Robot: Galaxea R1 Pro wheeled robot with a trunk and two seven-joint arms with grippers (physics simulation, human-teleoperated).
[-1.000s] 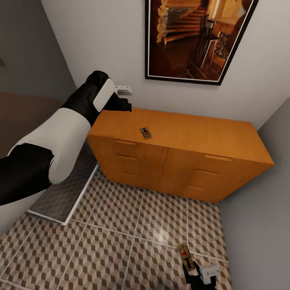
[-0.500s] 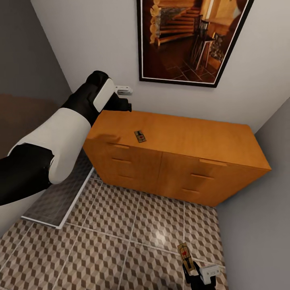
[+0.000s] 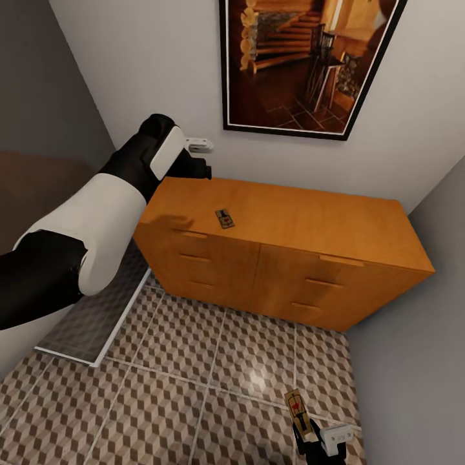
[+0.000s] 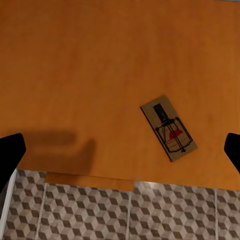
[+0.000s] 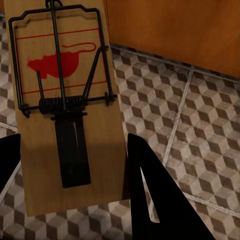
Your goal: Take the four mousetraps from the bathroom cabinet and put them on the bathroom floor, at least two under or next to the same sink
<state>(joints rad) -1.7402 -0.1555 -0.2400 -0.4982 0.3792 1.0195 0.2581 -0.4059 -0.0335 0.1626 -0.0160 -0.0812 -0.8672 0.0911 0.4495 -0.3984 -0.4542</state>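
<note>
While one mousetrap (image 3: 225, 219) lies flat on the cabinet (image 3: 310, 223) top beneath the spread-fingered left gripper (image 4: 120, 150), the right gripper (image 3: 309, 434) clamps a second mousetrap (image 5: 62, 100) above the bathroom floor (image 3: 194, 387).

cabinet (image 3: 310, 223) top — bare around one mousetrap (image 3: 225, 218) | wall (image 3: 142, 71) close behind | floor (image 3: 194, 381) open

A framed picture (image 3: 309, 64) of a wooden staircase is hung on the pale wall (image 3: 148, 77) at 12 o'clock. A white-edged glass panel stands at 8 o'clock.
</note>
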